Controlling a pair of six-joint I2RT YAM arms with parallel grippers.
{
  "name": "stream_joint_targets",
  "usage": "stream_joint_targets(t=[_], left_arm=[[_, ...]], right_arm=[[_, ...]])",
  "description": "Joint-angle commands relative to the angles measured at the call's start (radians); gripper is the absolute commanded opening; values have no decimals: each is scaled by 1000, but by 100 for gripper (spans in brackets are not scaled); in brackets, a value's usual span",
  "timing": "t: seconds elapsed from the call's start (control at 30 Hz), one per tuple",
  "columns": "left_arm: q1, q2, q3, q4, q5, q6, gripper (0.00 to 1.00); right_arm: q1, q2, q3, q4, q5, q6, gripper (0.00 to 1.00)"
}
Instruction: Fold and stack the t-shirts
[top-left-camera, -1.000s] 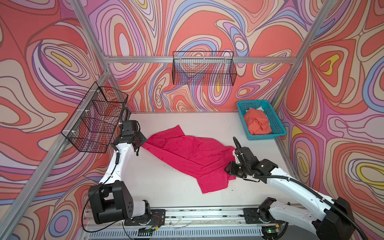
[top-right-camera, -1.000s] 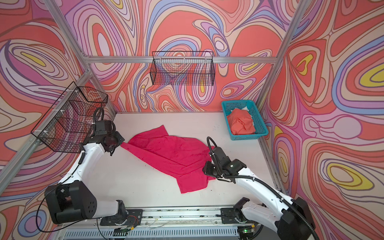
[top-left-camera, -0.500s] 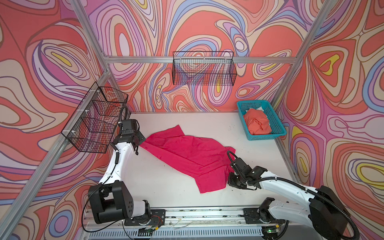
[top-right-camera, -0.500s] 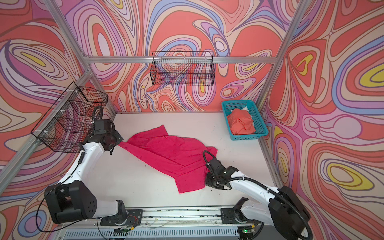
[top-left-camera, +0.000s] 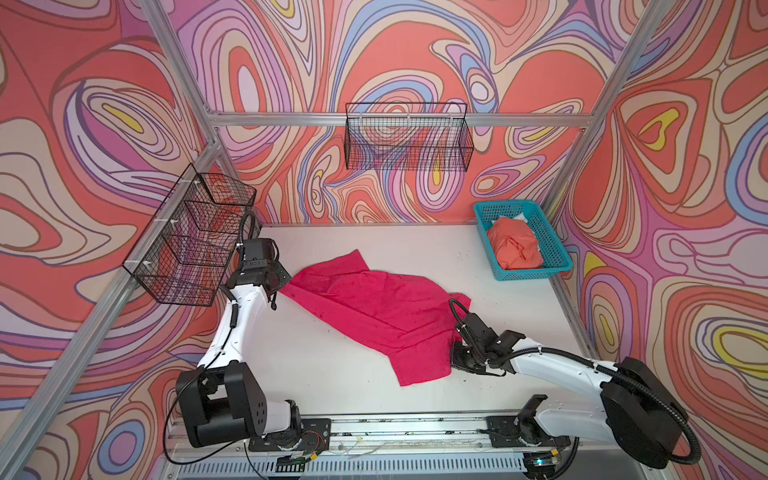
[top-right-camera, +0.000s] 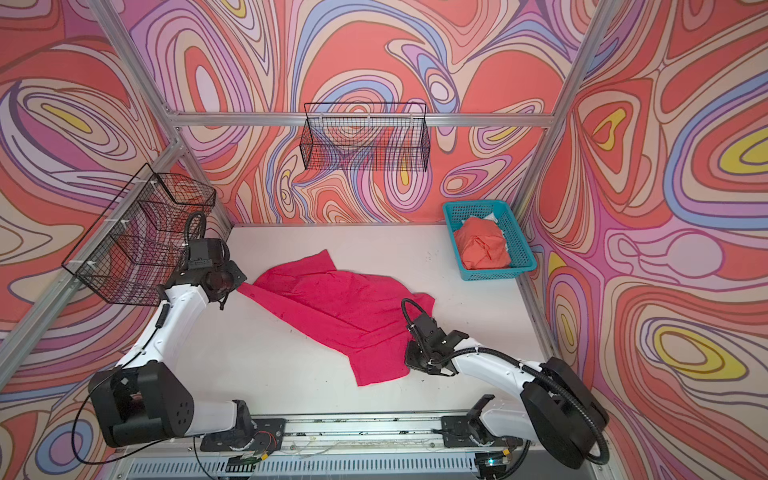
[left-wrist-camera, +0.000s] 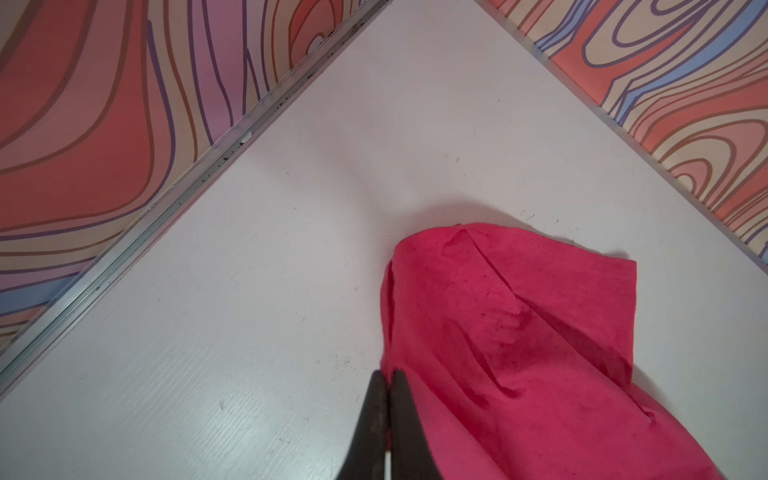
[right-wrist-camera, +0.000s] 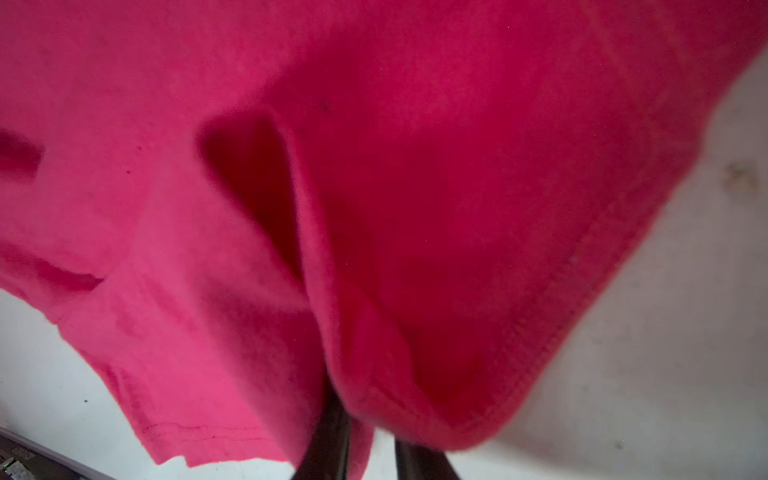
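The magenta-pink t-shirt (top-left-camera: 374, 307) (top-right-camera: 332, 307) lies crumpled across the middle of the white table. My left gripper (top-left-camera: 281, 286) (top-right-camera: 239, 286) is shut on its far-left corner; the left wrist view shows the cloth (left-wrist-camera: 519, 332) pinched between the closed fingers (left-wrist-camera: 388, 376). My right gripper (top-left-camera: 453, 353) (top-right-camera: 409, 353) sits low at the shirt's right edge. In the right wrist view a hemmed fold (right-wrist-camera: 374, 166) bunches over the fingertips (right-wrist-camera: 370, 428) and dips between them, not gripped. The orange-coral t-shirt (top-left-camera: 515, 245) (top-right-camera: 484, 245) sits bunched in the teal basket.
The teal lattice basket (top-left-camera: 536, 272) (top-right-camera: 498, 274) stands at the back right corner. One black wire basket (top-left-camera: 407, 137) hangs on the back wall. Another wire basket (top-left-camera: 191, 237) hangs on the left wall, just above my left arm. An aluminium rail (top-left-camera: 395, 424) runs along the front.
My right gripper dropped lower and nearer the front at the shirt's right edge, and its jaws are now less open, not shut on the fabric. The left gripper has held its corner without moving.
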Motion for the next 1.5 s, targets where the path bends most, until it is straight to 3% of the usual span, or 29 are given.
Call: stream_joint_targets(t=[0.0, 0.37, 0.47, 0.53, 0.87, 1.1, 1.23, 1.37, 1.47], left_arm=[[6, -5, -11, 15, 2, -5, 0], [6, -15, -27, 23, 8, -6, 0], [6, -18, -27, 22, 8, -8, 0], [6, -21, -28, 21, 9, -7, 0], [6, -35, -29, 6, 69, -33, 0], [5, -48, -8, -6, 125, -66, 0], [5, -66, 6, -26, 126, -62, 0], [4, -90, -3, -32, 109, -52, 0], [5, -93, -4, -33, 122, -53, 0]], right_arm=[[17, 19, 15, 15, -4, 5, 23], [65, 154, 39, -24, 11, -1, 23], [86, 189, 27, -45, 42, 3, 7], [86, 160, 16, -56, 52, 15, 0], [86, -174, 306, -448, 158, 99, 0], [86, -227, 477, -601, 217, 102, 0], [87, -240, 414, -616, 166, 119, 0], [89, -365, 277, -566, 123, 195, 0], [89, -374, 318, -574, 150, 185, 0]])
